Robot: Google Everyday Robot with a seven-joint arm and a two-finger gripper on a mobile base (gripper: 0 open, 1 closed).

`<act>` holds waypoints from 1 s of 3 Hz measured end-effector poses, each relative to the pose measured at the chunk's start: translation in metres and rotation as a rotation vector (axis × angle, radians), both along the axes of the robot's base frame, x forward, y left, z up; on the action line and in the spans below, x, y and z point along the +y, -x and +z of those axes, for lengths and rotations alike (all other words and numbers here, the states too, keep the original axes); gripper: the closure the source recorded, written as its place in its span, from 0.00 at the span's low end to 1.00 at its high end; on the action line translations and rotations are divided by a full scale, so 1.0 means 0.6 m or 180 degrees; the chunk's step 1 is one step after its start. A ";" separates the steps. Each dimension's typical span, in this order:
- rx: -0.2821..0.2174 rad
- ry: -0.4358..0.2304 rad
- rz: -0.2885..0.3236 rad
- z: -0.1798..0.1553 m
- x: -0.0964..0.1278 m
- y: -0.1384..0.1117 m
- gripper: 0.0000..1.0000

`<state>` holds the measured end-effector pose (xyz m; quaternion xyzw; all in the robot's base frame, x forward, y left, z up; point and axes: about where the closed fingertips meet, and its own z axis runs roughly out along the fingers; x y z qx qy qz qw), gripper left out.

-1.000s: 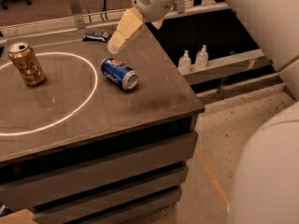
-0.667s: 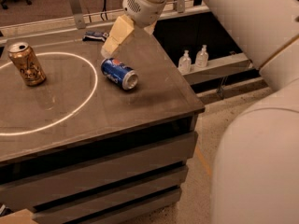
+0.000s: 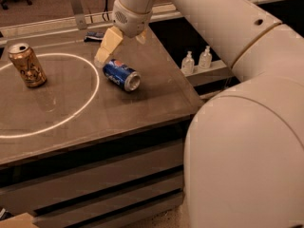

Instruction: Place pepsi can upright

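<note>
— Lowered and shifted left since a moment ago: pincer (image 3: 121, 51), hanging just above pepsi can (image 3: 121, 75).
— Clenched?
— Spread apart, gripping nothing.
— And pepsi can?
— Blue, round logo, silver end; lying sideways on bench (image 3: 156, 99), just outside white ring (image 3: 90, 99), well apart from upright gold can (image 3: 27, 65).

Blue pepsi can (image 3: 121, 75), cream gripper (image 3: 116, 45) above it

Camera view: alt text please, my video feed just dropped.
A pepsi can lies on its side on the table, with the gripper poised close by its far end. A gold-brown can stands upright at the left.
</note>
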<state>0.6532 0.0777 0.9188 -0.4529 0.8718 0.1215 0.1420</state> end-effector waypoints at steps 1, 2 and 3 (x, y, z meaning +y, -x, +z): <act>0.0079 0.0060 -0.0082 -0.030 0.008 -0.020 0.00; 0.0087 0.0136 -0.0079 -0.047 0.025 -0.030 0.00; 0.0092 0.0216 -0.0032 -0.060 0.043 -0.032 0.00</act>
